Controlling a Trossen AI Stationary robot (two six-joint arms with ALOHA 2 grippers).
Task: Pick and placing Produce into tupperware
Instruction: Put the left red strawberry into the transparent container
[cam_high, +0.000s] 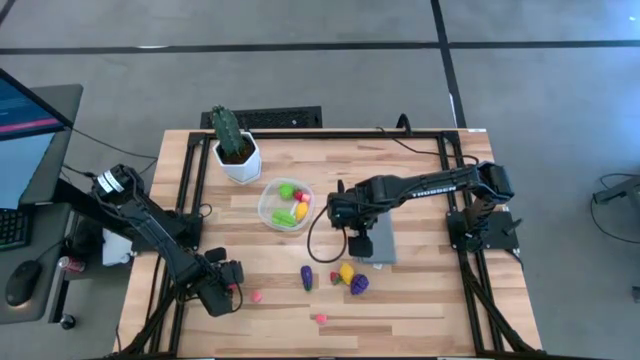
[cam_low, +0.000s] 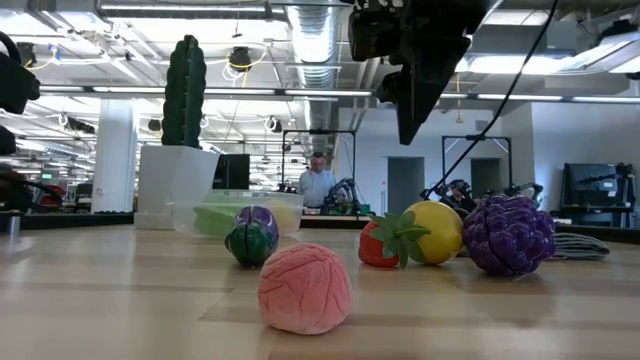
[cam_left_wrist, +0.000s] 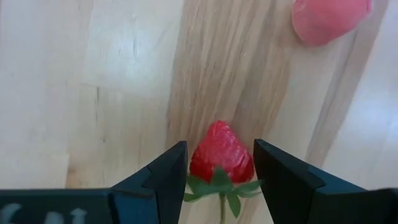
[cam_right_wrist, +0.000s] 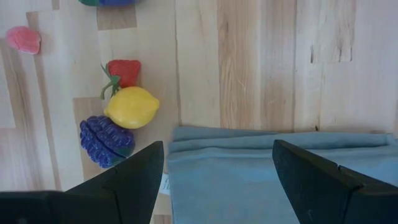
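Between the left gripper's (cam_left_wrist: 217, 171) fingers sits a red strawberry (cam_left_wrist: 221, 154), not gripped; the right gripper (cam_right_wrist: 217, 168) hangs released above the grey cloth (cam_right_wrist: 280, 168).

Clear round tub (cam_high: 284, 205) holding green, yellow and red toys, beside it on the wood a purple grape bunch (cam_high: 358, 284), lemon (cam_high: 346, 271), eggplant (cam_high: 307, 277), strawberry (cam_left_wrist: 221, 153) between dark fingers, pink pieces (cam_high: 321, 319) farther off
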